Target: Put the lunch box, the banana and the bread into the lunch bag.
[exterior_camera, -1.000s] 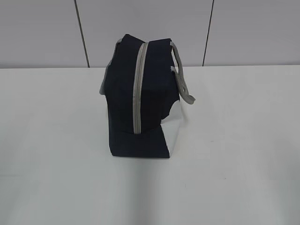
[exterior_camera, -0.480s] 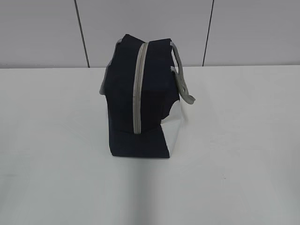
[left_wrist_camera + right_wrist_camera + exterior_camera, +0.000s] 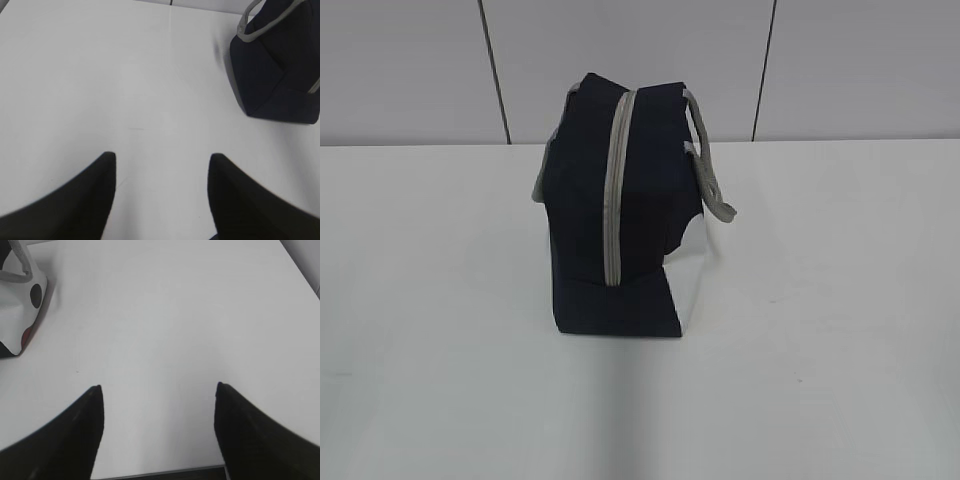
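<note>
Nothing has shifted since the earlier exterior pictures: the lunch bag [image 3: 615, 220] sits in the same spot with the same slump.

Nearest in the exterior view, the white bench [image 3: 820, 380] runs bare from the front edge up to the bag, with wide room at 3 and 9 o'clock of it. The bag stands upright near the middle of the bench, its grey zipper [image 3: 616, 190] closed along the top and down the near end, a white side panel [image 3: 692, 280] at its 4 o'clock and a grey strap [image 3: 712, 180] drooping at 2 o'clock. Behind it the bench ends at a grey panelled wall [image 3: 410, 70].

The left hand [image 3: 162, 165] is released, its dark fingers [image 3: 95, 190] spread above bare bench, gripping nothing; the bag [image 3: 280, 70] lies well apart at its 2 o'clock.

The right hand [image 3: 157, 390] is likewise released and empty over open bench, the bag's white, spotted side [image 3: 20, 305] at its 10 o'clock; the bench edge shows at 1 o'clock.

The lunch box, banana and bread do not show in any view.
</note>
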### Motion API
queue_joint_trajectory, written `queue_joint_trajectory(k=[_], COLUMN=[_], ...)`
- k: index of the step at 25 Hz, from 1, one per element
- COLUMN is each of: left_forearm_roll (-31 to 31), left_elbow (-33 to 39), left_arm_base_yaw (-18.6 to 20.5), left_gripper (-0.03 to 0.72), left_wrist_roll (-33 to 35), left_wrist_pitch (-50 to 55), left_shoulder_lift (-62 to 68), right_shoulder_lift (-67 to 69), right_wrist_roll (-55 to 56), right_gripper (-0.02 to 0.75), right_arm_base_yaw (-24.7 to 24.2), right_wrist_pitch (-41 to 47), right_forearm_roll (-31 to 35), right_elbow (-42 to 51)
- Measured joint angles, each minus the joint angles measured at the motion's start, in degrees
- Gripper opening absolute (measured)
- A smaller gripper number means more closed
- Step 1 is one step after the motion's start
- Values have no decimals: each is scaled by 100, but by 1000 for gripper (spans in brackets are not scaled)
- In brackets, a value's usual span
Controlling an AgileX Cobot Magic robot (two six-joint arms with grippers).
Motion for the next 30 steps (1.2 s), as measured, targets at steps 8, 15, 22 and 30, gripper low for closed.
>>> queue_joint_trajectory(k=[8,15,22,30], left_forearm_roll=[0,0,0,0], left_elbow=[0,0,0,0], left_arm_base_yaw=[7,7,7,7], left_gripper=[414,414,414,414], left_wrist_roll=[0,0,0,0], left_wrist_pitch=[0,0,0,0], left_shoulder_lift=[0,0,0,0], right_shoulder_lift=[-12,-12,-12,-12], right_wrist_roll=[0,0,0,0], right_gripper=[511,510,510,511], right_arm_base_yaw=[0,0,0,0], right_wrist_pitch=[0,0,0,0], right_forearm_roll=[0,0,0,0], right_elbow=[0,0,0,0])
